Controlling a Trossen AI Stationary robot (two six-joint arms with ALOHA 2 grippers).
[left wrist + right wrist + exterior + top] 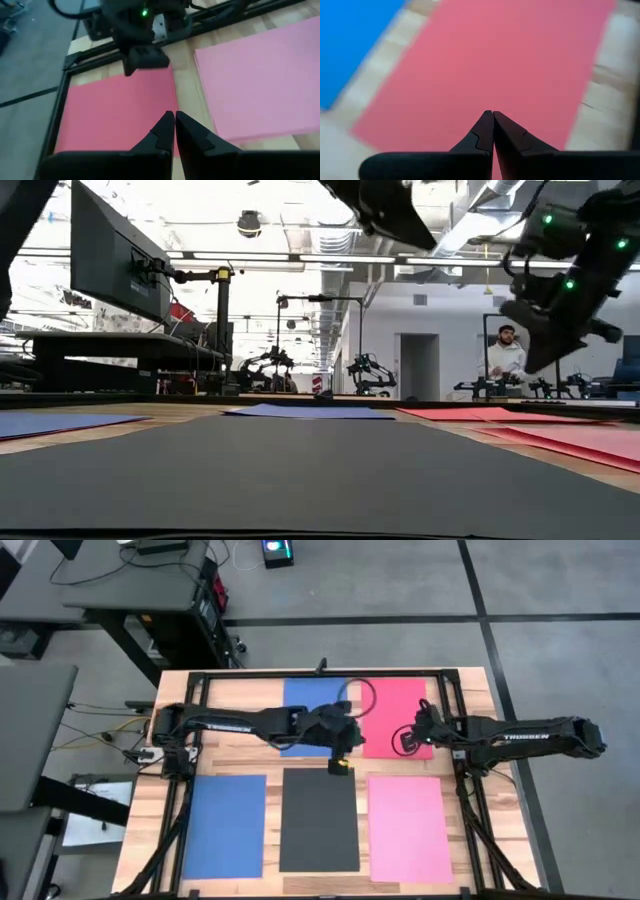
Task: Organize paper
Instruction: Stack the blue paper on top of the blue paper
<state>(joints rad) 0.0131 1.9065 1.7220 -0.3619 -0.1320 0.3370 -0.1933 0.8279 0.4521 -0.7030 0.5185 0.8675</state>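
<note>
Paper sheets lie flat all over the table, look thin, light and bendy, best lifted by an edge, while the left gripper and right gripper hover above, jaws pressed together.

The high camera looks straight down on the whole table. The low one sits at tabletop level, facing the room. Both wrist cameras hover close, apparently angled downward, sharing the red sheet.
</note>
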